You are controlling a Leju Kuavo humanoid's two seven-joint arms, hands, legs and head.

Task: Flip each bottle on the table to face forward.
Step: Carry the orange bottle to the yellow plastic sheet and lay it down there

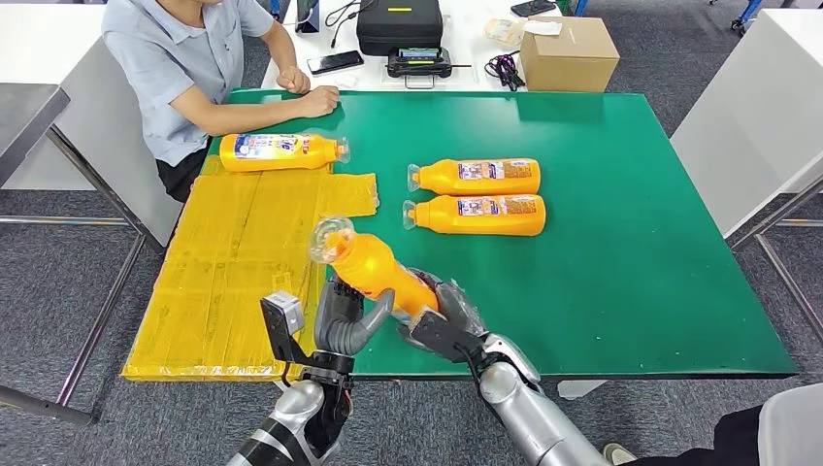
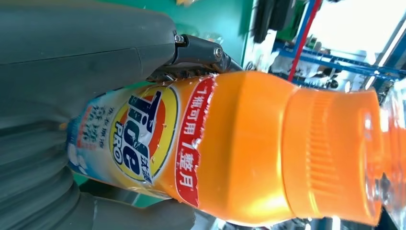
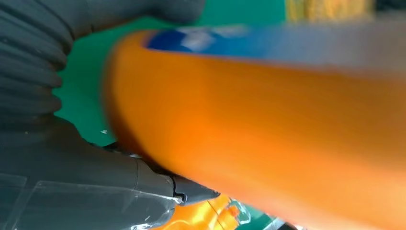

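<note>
Head view: an orange detergent bottle (image 1: 374, 270) is being held above the near edge of the green table (image 1: 631, 272), gripped by the left hand (image 1: 345, 316), with the right hand (image 1: 442, 320) open beside it, cap pointing toward 11 o'clock. Two bottles (image 1: 476, 177) (image 1: 477, 215) are lying at 1 o'clock, a fourth bottle (image 1: 281, 151) at 11 o'clock beside a seated person (image 1: 189, 68).

Left wrist view: the Tide label (image 2: 143, 139) is being shown, fingers (image 2: 201, 50) pressed against the bottle.

Right wrist view: the bottle's base is clear of the thumb (image 3: 143, 182).

A person (image 1: 189, 68) in a light blue shirt sits at the far left corner of the green table (image 1: 621, 282), fists resting on it. Behind stand a cardboard box (image 1: 569, 53), a black case (image 1: 399, 24) and a phone (image 1: 335, 62). Yellow sheeting (image 1: 228, 282) covers the table's left side.
</note>
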